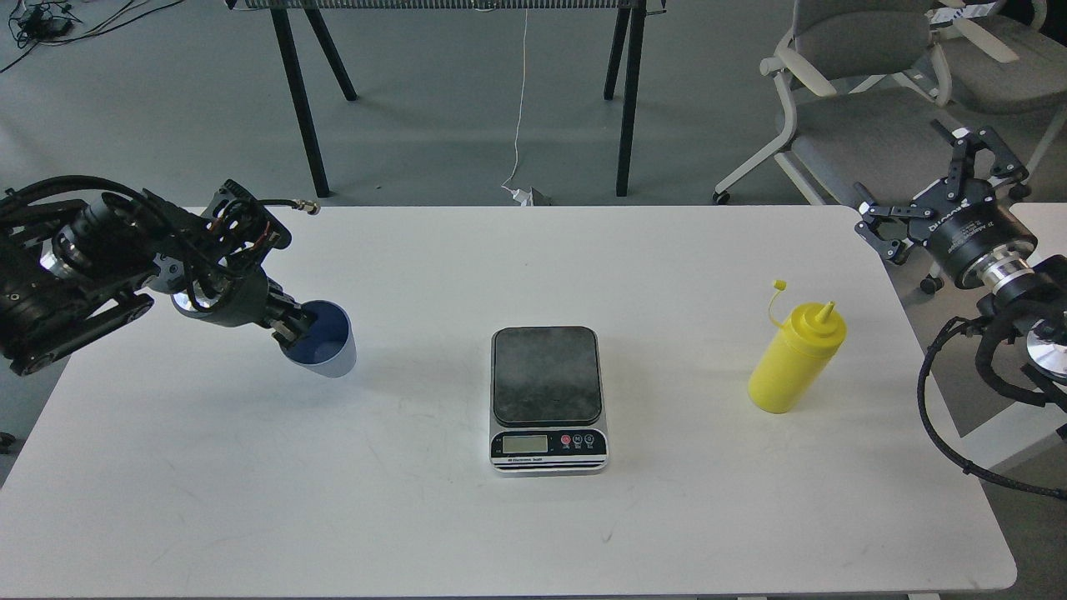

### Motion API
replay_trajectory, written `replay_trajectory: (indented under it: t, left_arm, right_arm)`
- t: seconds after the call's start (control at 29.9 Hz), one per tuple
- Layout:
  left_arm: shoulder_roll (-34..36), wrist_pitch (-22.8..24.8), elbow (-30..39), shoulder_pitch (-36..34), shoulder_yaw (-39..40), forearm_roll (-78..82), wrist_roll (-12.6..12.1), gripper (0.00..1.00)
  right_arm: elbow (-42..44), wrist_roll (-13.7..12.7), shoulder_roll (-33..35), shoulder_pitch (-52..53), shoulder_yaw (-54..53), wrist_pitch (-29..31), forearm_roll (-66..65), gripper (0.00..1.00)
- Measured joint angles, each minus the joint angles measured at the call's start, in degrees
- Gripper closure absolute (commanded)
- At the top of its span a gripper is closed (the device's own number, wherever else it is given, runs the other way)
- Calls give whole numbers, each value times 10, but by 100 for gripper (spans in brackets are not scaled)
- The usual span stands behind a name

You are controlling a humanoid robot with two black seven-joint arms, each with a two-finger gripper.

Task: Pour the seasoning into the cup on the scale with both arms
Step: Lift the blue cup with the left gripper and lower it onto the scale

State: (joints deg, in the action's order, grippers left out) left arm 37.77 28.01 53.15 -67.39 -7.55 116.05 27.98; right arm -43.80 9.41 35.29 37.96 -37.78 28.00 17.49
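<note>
The light blue cup (327,348) is held off the table at the left, its mouth tilted toward me. My left gripper (293,327) is shut on the cup's near rim, one finger inside it. The scale (547,398) sits in the middle of the white table (533,517), its dark plate bare. The yellow seasoning bottle (796,358) stands upright at the right, its cap hanging off the nozzle. My right gripper (934,185) is open and empty, beyond the table's right edge, up and right of the bottle.
Office chairs (859,92) stand behind the table's right corner, close to my right gripper. Black table legs (300,100) and a white cable (518,108) are on the floor behind. A loose black cable (934,417) hangs off my right arm.
</note>
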Motion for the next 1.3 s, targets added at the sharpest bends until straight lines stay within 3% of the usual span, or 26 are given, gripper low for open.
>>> replay_trajectory:
  t: [0.3, 0.47, 0.57, 0.74, 1.3]
  left_arm:
    - [-5, 0, 70, -85, 6, -104, 0, 99]
    - [-89, 0, 66, -116, 3, -123, 0, 99]
    - [-143, 0, 50, -114, -1, -121, 0, 98]
    - [-220, 0, -33, -87, -2, -117, 0, 98]
    - [-265, 0, -53, -55, -1, -121, 0, 98]
  right_arm:
    - [2, 0, -6, 0, 0, 0, 0, 1]
    - [3, 0, -6, 0, 2, 0, 0, 1]
    - [3, 0, -5, 0, 2, 0, 0, 1]
    - [3, 0, -3, 2, 2, 0, 0, 1]
    - [5, 0, -4, 1, 2, 0, 0, 1]
